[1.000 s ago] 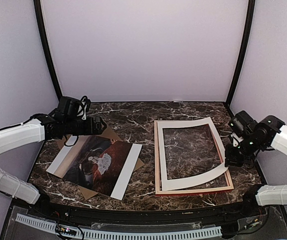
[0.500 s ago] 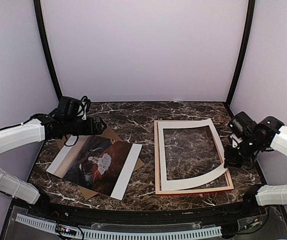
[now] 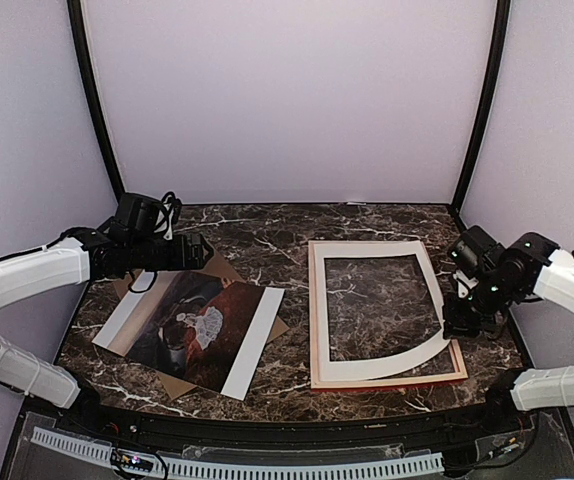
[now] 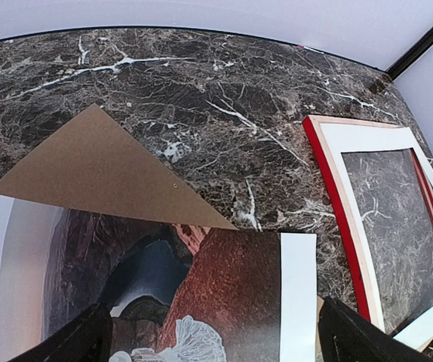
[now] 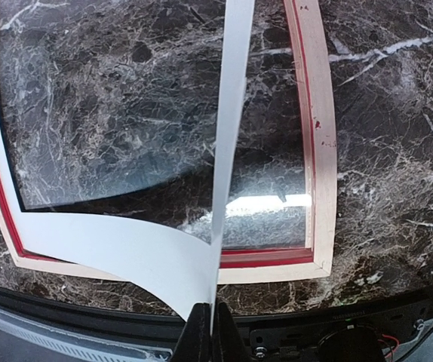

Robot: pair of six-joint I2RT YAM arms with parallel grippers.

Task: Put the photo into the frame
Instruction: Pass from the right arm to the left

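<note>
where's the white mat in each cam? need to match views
Top external: white mat is right of centre, lying over the frame, its right edge raised.
Left wrist: at the right edge, just inside the frame's red side.
Right wrist: curling up from bottom centre, pinched in the right gripper.
Shared landmark: the frame.

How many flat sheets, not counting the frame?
3: the photo at left, a brown backing board beneath it, a white mat over the frame at right.
</note>
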